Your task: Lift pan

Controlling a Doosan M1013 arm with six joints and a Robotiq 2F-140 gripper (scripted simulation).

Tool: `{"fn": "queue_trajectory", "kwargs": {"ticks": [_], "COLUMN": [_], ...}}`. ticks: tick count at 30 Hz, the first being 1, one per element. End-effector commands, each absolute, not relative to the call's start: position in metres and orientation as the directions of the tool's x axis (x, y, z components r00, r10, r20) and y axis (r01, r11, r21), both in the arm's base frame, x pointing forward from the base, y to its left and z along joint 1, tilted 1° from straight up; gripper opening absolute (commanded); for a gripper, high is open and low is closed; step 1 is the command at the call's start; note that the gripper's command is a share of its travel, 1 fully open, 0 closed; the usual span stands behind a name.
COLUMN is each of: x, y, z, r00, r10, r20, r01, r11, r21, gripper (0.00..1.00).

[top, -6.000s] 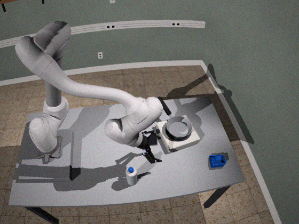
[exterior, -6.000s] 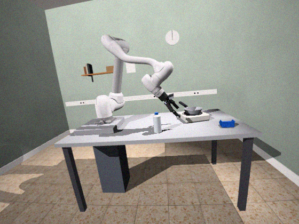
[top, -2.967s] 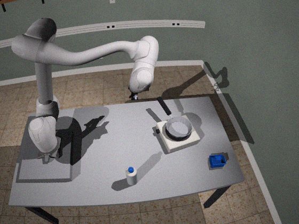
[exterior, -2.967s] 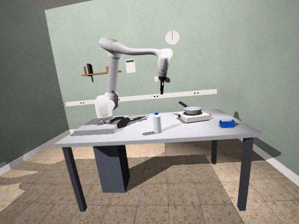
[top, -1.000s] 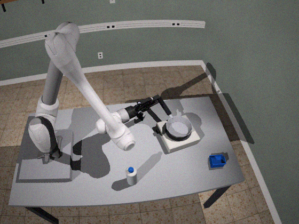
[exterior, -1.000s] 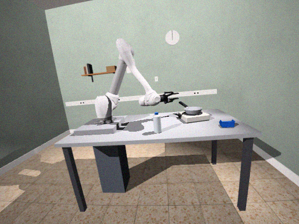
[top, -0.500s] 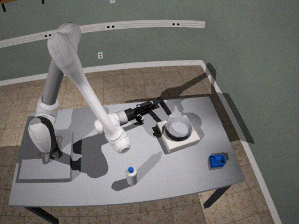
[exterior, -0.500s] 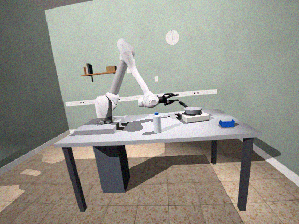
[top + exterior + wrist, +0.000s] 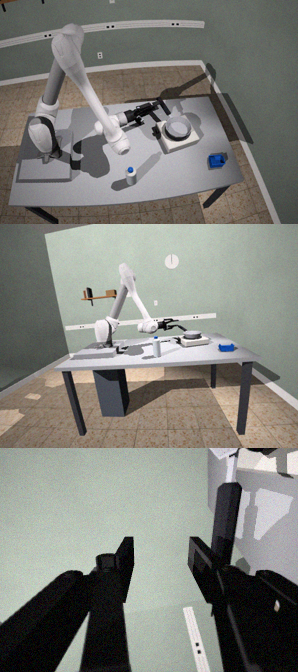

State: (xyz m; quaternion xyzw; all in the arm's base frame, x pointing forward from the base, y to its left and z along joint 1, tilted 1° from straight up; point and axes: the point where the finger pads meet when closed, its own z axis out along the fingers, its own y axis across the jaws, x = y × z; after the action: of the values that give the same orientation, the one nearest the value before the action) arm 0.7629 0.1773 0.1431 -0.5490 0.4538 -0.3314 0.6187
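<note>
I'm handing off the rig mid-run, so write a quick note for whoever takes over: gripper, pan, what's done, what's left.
Gripper: partly open, holding nothing, level with the pan's handle. In the wrist view the handle lies beside the right finger, not between the fingers.
Pan: sits on the hot plate on the table.
Done: the approach to the handle.
Left: get the fingers around the handle, close, lift the pan clear, hold it still.

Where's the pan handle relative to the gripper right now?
In the top view the pan's handle angles up-left from the pan on the hot plate; the open gripper sits at its tip, not clamped.
</note>
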Motion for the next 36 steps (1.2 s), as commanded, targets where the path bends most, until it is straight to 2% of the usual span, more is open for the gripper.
{"fn": "queue_trajectory", "kwargs": {"ticks": [1,22,36], "x": [0.763,0.763,0.763], "y": [0.177,0.177,0.177], "z": [0.135,0.076,0.059], "r00": [0.369,0.369,0.369], "r10": [-0.908,-0.908,-0.908], "r20": [-0.197,-0.197,-0.197], "r01": [-0.087,-0.087,-0.087], "r11": [0.178,0.178,0.178], "r21": [-0.980,-0.980,-0.980], "gripper": [0.41,0.41,0.41]}}
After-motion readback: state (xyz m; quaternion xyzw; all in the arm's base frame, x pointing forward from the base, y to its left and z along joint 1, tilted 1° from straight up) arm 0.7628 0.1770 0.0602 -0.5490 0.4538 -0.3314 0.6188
